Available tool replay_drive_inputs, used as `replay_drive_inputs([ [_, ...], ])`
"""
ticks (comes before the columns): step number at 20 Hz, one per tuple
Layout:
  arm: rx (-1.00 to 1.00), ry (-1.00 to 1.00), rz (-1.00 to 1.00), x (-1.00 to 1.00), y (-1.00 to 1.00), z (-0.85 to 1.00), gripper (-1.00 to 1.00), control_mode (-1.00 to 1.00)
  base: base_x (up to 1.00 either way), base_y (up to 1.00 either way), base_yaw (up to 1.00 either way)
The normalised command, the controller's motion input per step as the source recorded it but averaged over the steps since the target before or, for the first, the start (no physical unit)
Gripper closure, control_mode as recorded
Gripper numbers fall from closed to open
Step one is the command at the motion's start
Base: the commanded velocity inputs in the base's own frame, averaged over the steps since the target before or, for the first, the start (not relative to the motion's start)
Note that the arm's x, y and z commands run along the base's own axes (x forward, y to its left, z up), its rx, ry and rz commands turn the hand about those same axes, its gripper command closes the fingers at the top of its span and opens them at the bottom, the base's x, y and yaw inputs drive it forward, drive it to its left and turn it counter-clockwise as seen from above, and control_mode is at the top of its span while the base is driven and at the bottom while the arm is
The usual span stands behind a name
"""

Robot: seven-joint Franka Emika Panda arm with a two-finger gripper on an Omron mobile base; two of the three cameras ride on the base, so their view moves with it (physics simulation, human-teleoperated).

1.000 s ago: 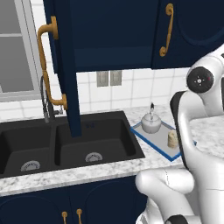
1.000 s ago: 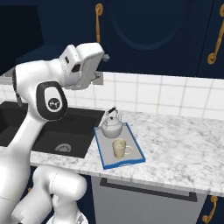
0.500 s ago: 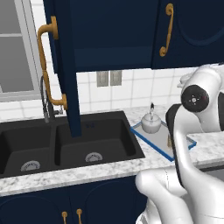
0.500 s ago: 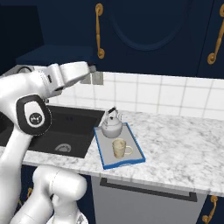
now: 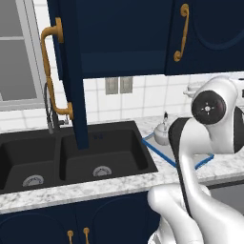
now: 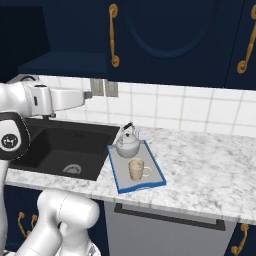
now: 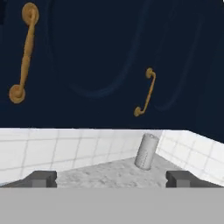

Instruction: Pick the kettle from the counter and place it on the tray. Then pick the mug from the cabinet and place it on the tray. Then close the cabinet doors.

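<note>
The kettle (image 6: 127, 145) and the mug (image 6: 137, 169) both sit on the tray (image 6: 153, 181), which lies on the worktop (image 6: 200, 170) at its left end, just beside the sink (image 6: 60, 150); the kettle is toward the wall edge and the mug toward the front edge. One cabinet door (image 5: 71, 71) stands open above the sink. The fingers (image 7: 111, 178) are spread wide with nothing between them, facing closed navy doors (image 7: 109, 57) and a grey cylinder (image 7: 146, 151) in the worktop's far corner.

Base cams look fwd/down from behind-left & behind-right, sharing tray (image 6: 150, 181) & sink (image 5: 114, 157); hand cam faces cabinet doors (image 7: 109, 57).
</note>
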Motion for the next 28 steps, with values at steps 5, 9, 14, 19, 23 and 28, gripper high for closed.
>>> replay_drive_inputs([
  [5, 0.46, -0.09, 0.0, -0.39, 0.48, -0.05, -1.0, -1.0, 0.0, 0.0, 0.0],
  [9, 0.58, -0.22, 0.01, -0.36, 0.55, -0.32, -1.0, -1.0, 0.0, 0.0, 0.0],
  [14, 0.7, -0.15, 0.04, -0.27, 0.51, -0.16, -1.0, -1.0, 0.0, 0.0, 0.0],
  [19, 0.56, -0.01, 0.08, -0.39, 0.58, -0.04, -1.0, -1.0, 0.0, 0.0, 0.0],
  [23, 0.14, -0.21, 0.15, -0.59, 0.68, -0.19, -1.0, -1.0, 0.0, 0.0, 0.0],
  [28, 0.05, -0.19, 0.19, -0.29, 0.76, -0.06, -1.0, -1.0, 0.0, 0.0, 0.0],
])
